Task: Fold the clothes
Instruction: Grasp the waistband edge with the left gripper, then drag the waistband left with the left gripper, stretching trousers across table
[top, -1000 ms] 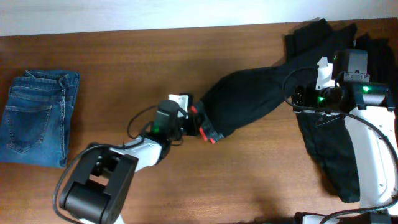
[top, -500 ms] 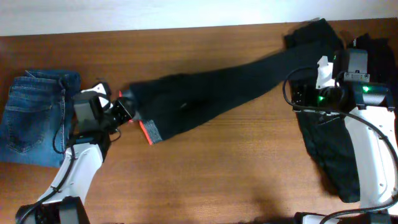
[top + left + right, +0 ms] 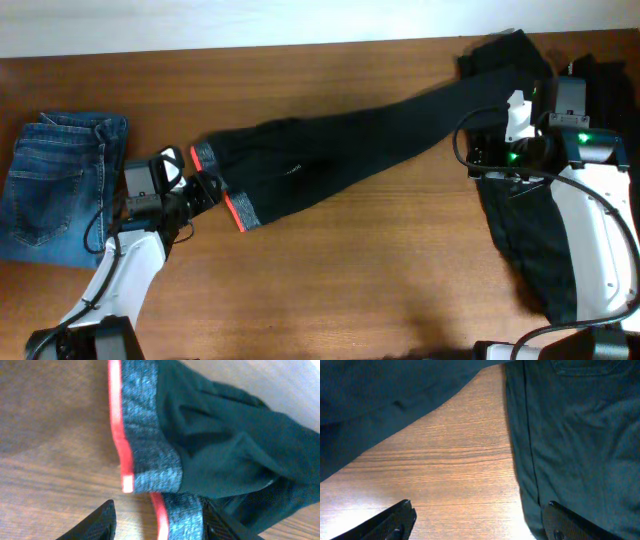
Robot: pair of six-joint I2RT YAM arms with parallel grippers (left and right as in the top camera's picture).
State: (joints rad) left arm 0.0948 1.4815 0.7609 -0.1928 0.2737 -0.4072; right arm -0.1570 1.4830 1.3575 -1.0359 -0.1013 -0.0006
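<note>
You are holding your left gripper [image 3: 203, 188] with its jaws parted, just beside the red-edged waistband [image 3: 145, 445] of the trousers [image 3: 340, 150]. These are lying stretched out across the table [image 3: 350, 290] toward your right arm. Your right gripper [image 3: 480, 522] is hovering wide open, gripping nothing, over bare wood and 1 more dark garment [image 3: 530, 240].

The left arm [image 3: 125, 270] is reaching in from the near left corner, and the left gripper [image 3: 158, 512] is holding its fingers [image 3: 97, 524] apart. The right arm [image 3: 592, 235] is bending inward, and the right gripper [image 3: 479, 512] is holding wide open, gripping nothing.
</note>
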